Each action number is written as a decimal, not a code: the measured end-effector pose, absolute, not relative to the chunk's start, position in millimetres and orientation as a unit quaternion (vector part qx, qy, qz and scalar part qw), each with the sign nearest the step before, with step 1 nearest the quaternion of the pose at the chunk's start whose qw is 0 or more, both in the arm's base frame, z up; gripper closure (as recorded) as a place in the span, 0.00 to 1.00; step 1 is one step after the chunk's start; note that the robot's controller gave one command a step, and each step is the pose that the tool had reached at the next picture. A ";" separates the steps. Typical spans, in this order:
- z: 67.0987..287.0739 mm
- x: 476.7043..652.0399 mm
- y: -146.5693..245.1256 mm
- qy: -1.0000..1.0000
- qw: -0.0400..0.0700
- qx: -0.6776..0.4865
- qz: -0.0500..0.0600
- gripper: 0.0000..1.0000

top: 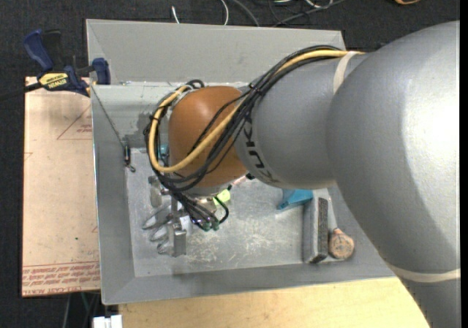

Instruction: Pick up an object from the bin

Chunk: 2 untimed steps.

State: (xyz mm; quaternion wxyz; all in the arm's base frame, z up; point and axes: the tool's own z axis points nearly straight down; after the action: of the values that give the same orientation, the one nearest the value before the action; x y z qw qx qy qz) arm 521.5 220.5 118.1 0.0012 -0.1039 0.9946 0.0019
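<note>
Two things, blue piece (295,199) and grey bar (319,229), lie beside the arm (307,129).

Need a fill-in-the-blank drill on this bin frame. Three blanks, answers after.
1. The gripper hangs over the view's ____ half of the bin.
2. The plastic piece sticking out from under the arm is coloured ____.
3. The round thing beside the long grey block is coloured ____.

Missing words: left; blue; brown.
</note>
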 end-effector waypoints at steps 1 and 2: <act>95.0 521.4 214.6 0.988 0.002 -0.151 0.002 0.00; 73.7 497.2 190.0 0.998 0.005 -0.060 0.004 1.00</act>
State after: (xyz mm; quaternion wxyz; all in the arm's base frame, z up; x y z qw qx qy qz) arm 497.2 190.0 73.7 0.0052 -0.0599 0.9982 0.0045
